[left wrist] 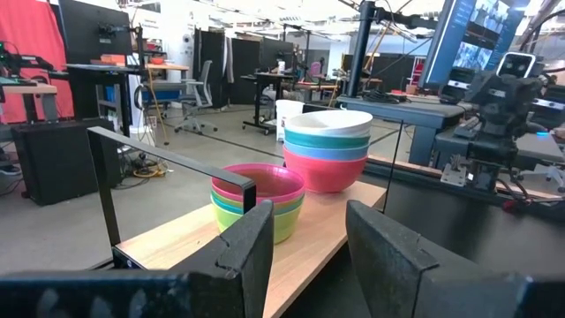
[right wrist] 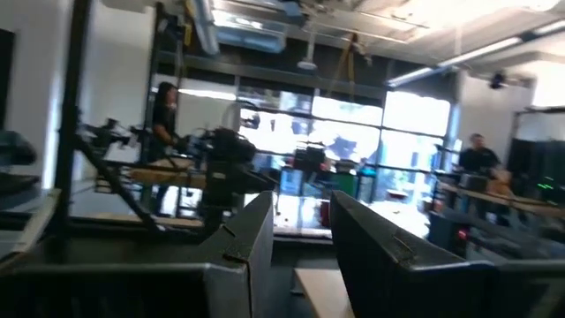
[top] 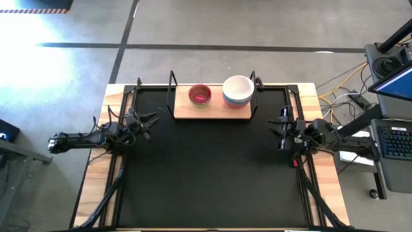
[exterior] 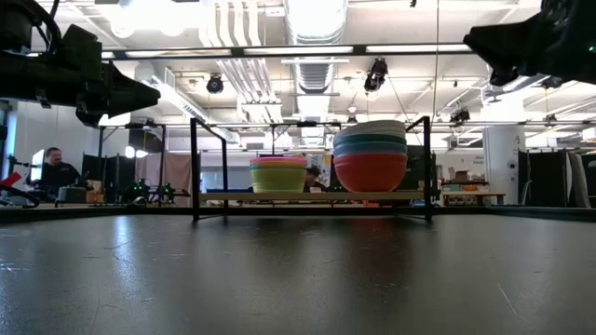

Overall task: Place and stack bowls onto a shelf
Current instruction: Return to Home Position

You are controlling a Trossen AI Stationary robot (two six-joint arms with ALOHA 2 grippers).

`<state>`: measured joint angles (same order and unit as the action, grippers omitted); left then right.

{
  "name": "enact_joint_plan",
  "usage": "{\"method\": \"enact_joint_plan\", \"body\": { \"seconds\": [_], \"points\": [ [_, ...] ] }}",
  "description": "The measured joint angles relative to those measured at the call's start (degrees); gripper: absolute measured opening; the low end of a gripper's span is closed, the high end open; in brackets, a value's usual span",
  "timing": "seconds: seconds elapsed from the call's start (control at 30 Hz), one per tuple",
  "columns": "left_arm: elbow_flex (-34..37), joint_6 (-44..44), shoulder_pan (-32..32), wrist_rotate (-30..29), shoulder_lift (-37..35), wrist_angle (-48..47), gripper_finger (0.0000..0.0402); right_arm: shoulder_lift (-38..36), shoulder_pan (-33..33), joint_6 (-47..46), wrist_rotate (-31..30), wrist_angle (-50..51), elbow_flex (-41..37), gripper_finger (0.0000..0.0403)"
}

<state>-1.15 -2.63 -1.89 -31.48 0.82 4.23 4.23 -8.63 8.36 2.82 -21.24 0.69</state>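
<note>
Overhead, the left gripper (top: 148, 122) and right gripper (top: 279, 131) hang at either side, both empty with fingers parted. The shelf (top: 217, 108) ahead between them carries the bowls (top: 238, 90), nested in two stacks so they fit the board. At table level both grippers ride high over the mat (exterior: 298, 279); past the left wrist's gapped fingers (left wrist: 252, 256) the magenta-topped stack (left wrist: 259, 199) sits nearer and the white-topped stack (left wrist: 327, 150) beyond, while the right wrist shows nothing between its fingers, so stacking looks done, I judge.

Grey concrete floor (top: 212, 26), overhead ducts (exterior: 312, 19), strip lights (exterior: 279, 49), bright windows (right wrist: 353, 124).
</note>
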Motion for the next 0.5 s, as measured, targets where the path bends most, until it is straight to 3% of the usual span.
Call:
{"method": "enact_joint_plan", "body": {
  "seconds": [0.5],
  "points": [
    [0.0, 0.0, 0.0, 0.0, 0.0, -0.12, 0.0126, -2.08, -13.27, -1.2, 0.1, -0.01, -0.04, 0.0105]
  ]
}}
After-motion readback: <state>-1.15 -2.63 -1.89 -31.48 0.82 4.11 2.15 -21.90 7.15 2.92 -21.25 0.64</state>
